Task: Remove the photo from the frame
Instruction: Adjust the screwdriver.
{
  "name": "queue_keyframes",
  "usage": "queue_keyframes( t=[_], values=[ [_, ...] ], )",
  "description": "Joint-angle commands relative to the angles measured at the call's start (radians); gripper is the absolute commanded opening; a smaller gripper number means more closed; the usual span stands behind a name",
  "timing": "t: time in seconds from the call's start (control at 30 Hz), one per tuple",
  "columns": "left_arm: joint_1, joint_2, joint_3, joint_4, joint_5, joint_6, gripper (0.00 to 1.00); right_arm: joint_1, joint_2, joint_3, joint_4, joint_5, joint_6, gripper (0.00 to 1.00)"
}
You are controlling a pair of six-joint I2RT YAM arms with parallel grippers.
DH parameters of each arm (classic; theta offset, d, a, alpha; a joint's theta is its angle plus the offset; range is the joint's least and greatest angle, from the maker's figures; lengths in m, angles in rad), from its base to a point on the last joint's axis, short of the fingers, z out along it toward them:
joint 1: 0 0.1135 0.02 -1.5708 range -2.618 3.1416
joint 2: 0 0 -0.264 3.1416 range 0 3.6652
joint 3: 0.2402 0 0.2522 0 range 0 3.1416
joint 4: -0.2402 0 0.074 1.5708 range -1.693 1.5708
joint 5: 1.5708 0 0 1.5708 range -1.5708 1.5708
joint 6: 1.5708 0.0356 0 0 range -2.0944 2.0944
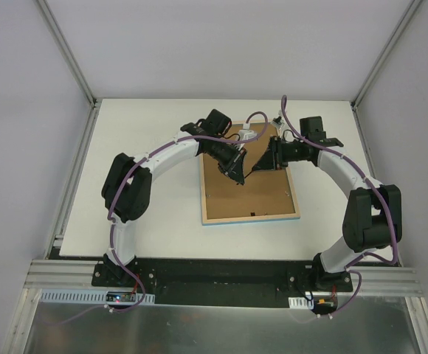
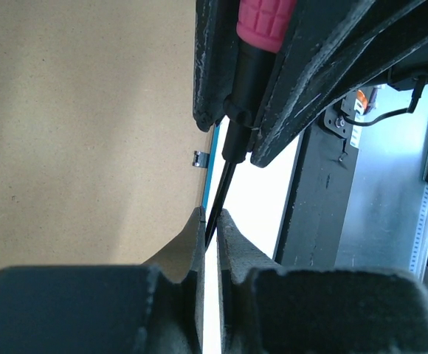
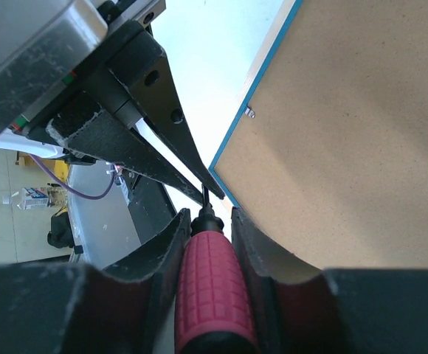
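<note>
Lab robot cell: white panels (image 1: 221, 44), aluminium rails (image 1: 59, 279).

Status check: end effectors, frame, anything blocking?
Right end effector shut on screwdriver handle; left end effector pinching its shaft. Frame face down, back panel on, photo hidden. Blocking: back panel, edge clip.

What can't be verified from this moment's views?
- The photo: hidden in all views under the brown back of the face-down frame.
- Tip of the screwdriver: both wrist views, buried between the fingers of the left gripper.
- The clip: too small in the wrist views to tell whether it is turned open.
</note>
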Motion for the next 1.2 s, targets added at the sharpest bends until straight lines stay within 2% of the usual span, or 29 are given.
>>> queue_keyframes(
  t=[0.0,0.07,0.17,0.3,0.33,0.43,0.53,0.67,0.73,0.9,1.07,1.17],
  values=[
    [0.006,0.000,0.038,0.033,-0.019,-0.006,0.07,0.022,-0.025,0.011,0.019,-0.025,-0.029,0.01],
    [0.006,0.002,0.043,0.029,-0.029,-0.003,0.24,0.020,-0.043,-0.003,0.039,-0.014,-0.037,0.01],
    [0.012,0.000,0.048,0.021,-0.037,0.006,0.43,0.014,-0.070,-0.023,0.073,0.003,-0.039,0.01],
    [0.032,-0.012,0.058,0.011,-0.046,0.014,0.60,0.002,-0.090,-0.041,0.103,0.023,-0.031,0.01],
    [0.042,-0.020,0.063,0.004,-0.052,0.020,0.67,-0.001,-0.096,-0.046,0.110,0.030,-0.032,0.01],
    [0.107,-0.064,0.068,-0.006,-0.080,0.032,0.86,-0.012,-0.123,-0.066,0.145,0.073,-0.037,0.01],
    [0.212,-0.103,0.060,-0.008,-0.097,0.021,0.97,-0.010,-0.158,-0.093,0.169,0.122,-0.068,0.01],
    [0.353,-0.123,0.009,-0.014,-0.197,-0.003,0.99,-0.003,-0.221,-0.119,0.223,0.149,-0.095,0.01],
    [0.384,-0.121,-0.026,-0.029,-0.256,-0.003,0.99,0.025,-0.247,-0.119,0.226,0.165,-0.144,0.01],
    [0.391,-0.106,-0.098,-0.026,-0.416,-0.084,0.99,0.135,-0.272,-0.072,0.194,0.216,-0.298,0.01],
    [0.391,-0.040,-0.084,-0.002,-0.422,-0.161,0.99,0.224,-0.228,0.041,0.124,0.234,-0.404,0.01],
    [0.391,0.000,-0.061,-0.002,-0.422,-0.167,0.99,0.258,-0.223,0.022,0.189,0.244,-0.390,0.01]
  ],
)
